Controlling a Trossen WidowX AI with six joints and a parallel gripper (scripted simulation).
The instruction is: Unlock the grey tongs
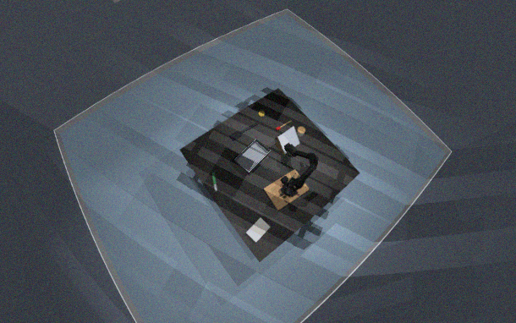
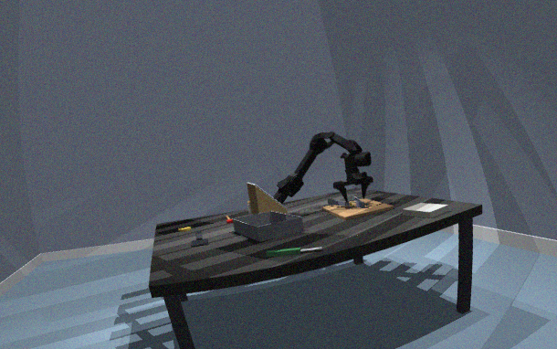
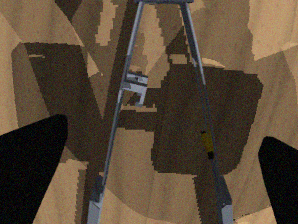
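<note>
My gripper [image 1: 289, 188] [image 2: 355, 200] [image 3: 168, 137] is open, pointing down low over the wooden board [image 1: 277, 205] [image 2: 340, 213]. The grey tongs [image 2: 333, 201] [image 3: 227, 214] lie on the board. In the wrist view their two arms spread apart in a V from the hinge end at the top edge. A small grey bracket [image 3: 136, 81] sits on the left arm and a yellow mark [image 3: 207, 142] on the right arm. Both arms lie between my wide-set fingers, with a gap to each finger. The grey roasting tin [image 1: 249, 171] [image 2: 269, 233] stands apart from the board, without the tongs on it.
An upright wedge-shaped panel [image 1: 289, 138] [image 2: 261, 200] stands beside the tin. A white block [image 1: 258, 230] [image 2: 426, 207] lies beyond the board. A green-handled tool [image 1: 214, 181] [image 2: 283, 251] lies near the table's edge. A red-tipped stick [image 1: 278, 128] and a yellow piece [image 1: 261, 113] [image 2: 184, 228] lie farther off.
</note>
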